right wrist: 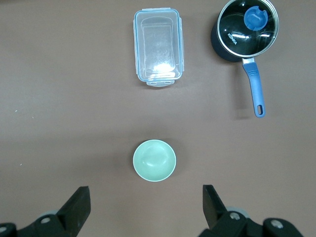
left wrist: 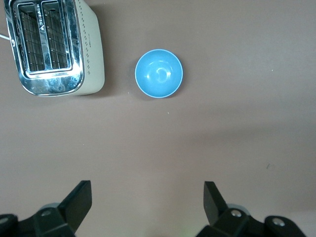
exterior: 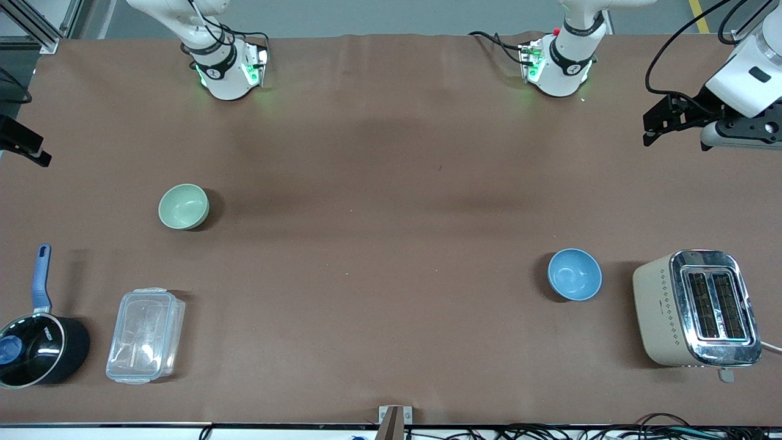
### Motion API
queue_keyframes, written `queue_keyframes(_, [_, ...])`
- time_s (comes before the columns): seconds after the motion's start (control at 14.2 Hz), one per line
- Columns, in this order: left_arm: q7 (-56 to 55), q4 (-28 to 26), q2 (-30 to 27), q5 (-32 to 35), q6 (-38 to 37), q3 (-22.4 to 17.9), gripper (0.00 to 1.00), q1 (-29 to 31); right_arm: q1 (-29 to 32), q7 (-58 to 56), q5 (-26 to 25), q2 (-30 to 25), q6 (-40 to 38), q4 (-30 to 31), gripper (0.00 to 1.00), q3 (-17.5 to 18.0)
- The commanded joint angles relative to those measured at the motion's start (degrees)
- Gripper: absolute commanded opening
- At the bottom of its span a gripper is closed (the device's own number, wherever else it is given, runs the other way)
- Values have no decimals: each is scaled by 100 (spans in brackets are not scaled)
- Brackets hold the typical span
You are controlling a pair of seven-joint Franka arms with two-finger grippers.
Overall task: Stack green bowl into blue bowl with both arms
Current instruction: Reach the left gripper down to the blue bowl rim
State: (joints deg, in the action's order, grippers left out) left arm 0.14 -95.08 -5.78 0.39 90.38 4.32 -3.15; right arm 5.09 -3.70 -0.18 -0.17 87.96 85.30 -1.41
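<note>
One green bowl (right wrist: 154,160) lies empty, apart from the right gripper's (right wrist: 146,210) spread fingers (right wrist: 77,206). One blue bowl (left wrist: 159,73), also empty, sits well clear of the left gripper's (left wrist: 148,205) parted fingers (left wrist: 79,201)

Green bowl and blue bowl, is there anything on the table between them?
Nothing: the front view shows only bare brown table between the green bowl and the blue bowl.

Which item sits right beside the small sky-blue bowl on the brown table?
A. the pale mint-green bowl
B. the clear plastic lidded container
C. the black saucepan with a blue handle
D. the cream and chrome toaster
D: the small sky-blue bowl stands next to the cream and chrome toaster toward the left arm's end of the table, as the left wrist view also shows; the other three items lie toward the right arm's end.
</note>
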Motion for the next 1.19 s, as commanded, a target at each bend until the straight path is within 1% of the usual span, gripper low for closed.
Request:
queue_keyframes(0.0, [65, 165, 77, 49, -21, 42, 100, 25, 53, -52, 79, -158, 20, 180, 100, 27])
queue_keyframes(0.21, [56, 252, 191, 49, -21, 25, 100, 51, 62, -43, 88, -159, 20, 180, 100, 27])
queue_keyframes(0.35, [65, 515, 541, 58, -21, 16, 100, 51, 62, -43, 88, -158, 20, 180, 100, 27])
queue_keyframes(0.49, [39, 508, 902, 188, 128, -2, 100, 60, 53, -43, 79, -158, 20, 180, 100, 27])
queue_keyframes(0.63, [-14, 281, 1175, 260, 680, -2, 100, 78, 62, -43, 88, -158, 20, 180, 100, 27])
queue_keyframes(0.84, [-23, -343, 1500, 260, 1752, 7, 100, 165, 62, -43, 88, -158, 20, 180, 100, 18])
queue_keyframes(1.05, [-23, -949, 1939, 260, 2920, -2, 100, 209, 62, -43, 79, -158, 20, 181, 100, 27])
queue_keyframes(1.12, [-23, -1073, 2097, 268, 3281, -2, 100, 323, 62, -52, 79, -158, 11, 189, 100, 27])
